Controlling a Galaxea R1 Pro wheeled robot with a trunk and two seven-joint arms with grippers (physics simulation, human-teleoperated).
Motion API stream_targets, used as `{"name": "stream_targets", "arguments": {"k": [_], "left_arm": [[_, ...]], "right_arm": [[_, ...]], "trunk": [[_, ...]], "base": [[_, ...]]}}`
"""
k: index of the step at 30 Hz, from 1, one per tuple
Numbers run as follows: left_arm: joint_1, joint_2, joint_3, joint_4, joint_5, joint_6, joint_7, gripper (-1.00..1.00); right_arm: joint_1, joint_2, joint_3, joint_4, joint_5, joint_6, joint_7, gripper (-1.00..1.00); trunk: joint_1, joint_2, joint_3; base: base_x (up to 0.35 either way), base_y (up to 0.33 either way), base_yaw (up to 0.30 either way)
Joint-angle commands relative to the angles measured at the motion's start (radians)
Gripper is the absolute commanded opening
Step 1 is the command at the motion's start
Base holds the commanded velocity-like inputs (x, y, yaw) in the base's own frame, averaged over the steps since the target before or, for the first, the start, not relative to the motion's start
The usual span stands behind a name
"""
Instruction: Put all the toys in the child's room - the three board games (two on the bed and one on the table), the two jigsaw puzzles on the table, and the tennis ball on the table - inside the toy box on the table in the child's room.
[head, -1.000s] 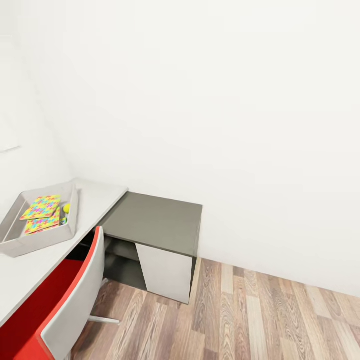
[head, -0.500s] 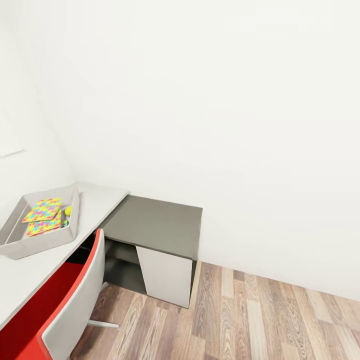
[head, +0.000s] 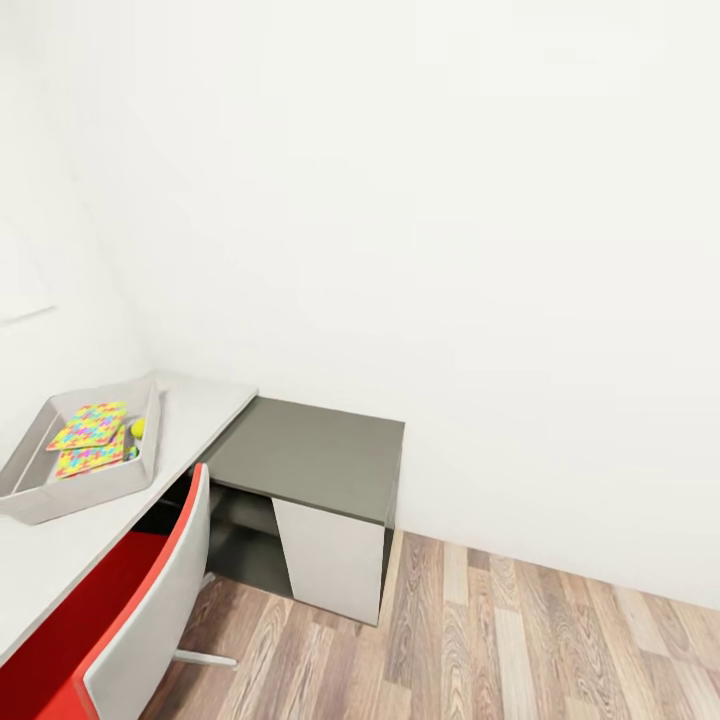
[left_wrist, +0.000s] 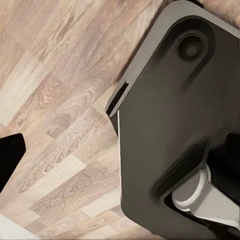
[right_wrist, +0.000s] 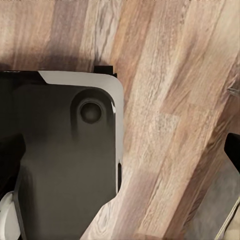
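The grey toy box (head: 45, 502) stands on the white table (head: 205, 400) at the left of the head view. Inside it lie two bright jigsaw puzzles, one (head: 92, 423) overlapping the other (head: 90, 458), and the yellow-green tennis ball (head: 138, 428) rests by the box's right wall. The board games and the bed are out of view. One dark fingertip (left_wrist: 10, 157) of my left gripper shows at the edge of the left wrist view, over wooden floor. A dark fingertip (right_wrist: 234, 152) of my right gripper shows likewise in the right wrist view. Nothing lies between the fingers of either.
A low grey cabinet (head: 310, 450) joins the table's right end against the white wall. A red and grey chair (head: 150, 600) is tucked at the table's front. Wooden floor (head: 520, 640) spreads to the right. Both wrist views look down on my dark base (left_wrist: 175, 125) (right_wrist: 65, 165).
The whole head view has shifted a little, so the camera has moved: the toy box and table sit slightly lower in the picture. Nothing on the table has moved.
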Motion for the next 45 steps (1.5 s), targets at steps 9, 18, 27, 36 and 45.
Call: {"name": "stream_targets", "arguments": {"k": [9, 18, 27, 36, 45], "left_arm": [[0.023, 0.001, -0.008, 0.003, 0.009, 0.004, 0.008, 1.00], [0.032, 0.001, -0.007, 0.005, 0.009, 0.004, 0.008, 1.00], [0.034, 0.001, -0.007, 0.006, 0.009, 0.004, 0.008, 1.00], [0.035, 0.001, -0.007, 0.006, 0.009, 0.004, 0.008, 1.00], [0.035, 0.001, -0.007, 0.006, 0.009, 0.004, 0.008, 1.00]], "right_arm": [[0.004, 0.002, 0.009, 0.023, -0.009, 0.001, 0.006, 1.00], [0.008, 0.005, 0.008, 0.050, -0.006, -0.009, 0.001, 1.00], [0.009, 0.009, 0.009, 0.058, -0.005, -0.013, 0.000, 1.00], [0.010, 0.015, 0.009, 0.060, -0.005, -0.013, -0.001, 1.00], [0.010, 0.017, 0.009, 0.060, -0.004, -0.013, -0.001, 1.00]], "trunk": [[0.001, -0.002, 0.008], [0.001, -0.002, 0.011], [0.001, -0.002, 0.012], [0.001, -0.002, 0.012], [0.001, -0.002, 0.012]], "base": [[0.000, 0.000, 0.019], [0.000, 0.000, 0.007], [0.000, 0.000, 0.002], [0.000, 0.000, 0.000], [0.000, 0.000, 0.000]]}}
